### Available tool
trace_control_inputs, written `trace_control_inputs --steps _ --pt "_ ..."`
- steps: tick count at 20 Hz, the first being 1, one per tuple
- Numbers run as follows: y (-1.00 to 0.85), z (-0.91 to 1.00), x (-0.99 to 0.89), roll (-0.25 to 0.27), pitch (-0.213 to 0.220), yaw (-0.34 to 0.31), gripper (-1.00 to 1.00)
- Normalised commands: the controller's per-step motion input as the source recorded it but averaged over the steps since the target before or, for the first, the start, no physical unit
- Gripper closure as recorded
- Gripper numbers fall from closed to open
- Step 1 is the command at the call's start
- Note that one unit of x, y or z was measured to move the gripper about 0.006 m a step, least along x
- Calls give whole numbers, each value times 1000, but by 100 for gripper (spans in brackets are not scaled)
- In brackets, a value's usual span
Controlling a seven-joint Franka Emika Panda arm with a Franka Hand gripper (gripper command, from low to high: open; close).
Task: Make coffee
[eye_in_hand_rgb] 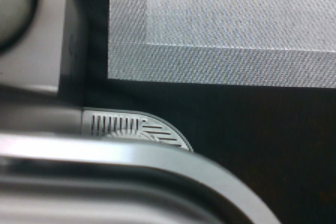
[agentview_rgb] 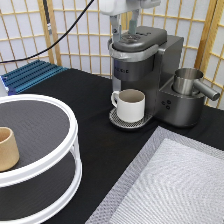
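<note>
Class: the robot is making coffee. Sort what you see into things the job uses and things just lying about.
Used by the job:
coffee machine, closed
white mug on its drip tray
claw, open, just above the machine's lid

Lying about:
tan cup on the white two-tier stand
metal jug
grey mat

A folding screen of pale paper panels in a wooden lattice (agentview_rgb: pixel 75 35) closes off the exterior view's top, behind a black tabletop (agentview_rgb: pixel 95 125) carrying a grey woven mat (agentview_rgb: pixel 175 185) at the exterior view's bottom right.
</note>
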Motion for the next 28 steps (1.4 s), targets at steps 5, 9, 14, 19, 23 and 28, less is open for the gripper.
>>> trace_control_inputs --steps 5,9,14,19,23,28 --pt "78 -70 -609 -97 -10 97 -100" --pt "36 -104 -285 -65 -8 114 -100" --pt "-34 134 247 -3 51 99 -100" --pt "-68 439 348 0 83 93 -100" --pt "-41 269 386 14 102 57 -100" --pt "-134 77 473 37 101 24 -100"
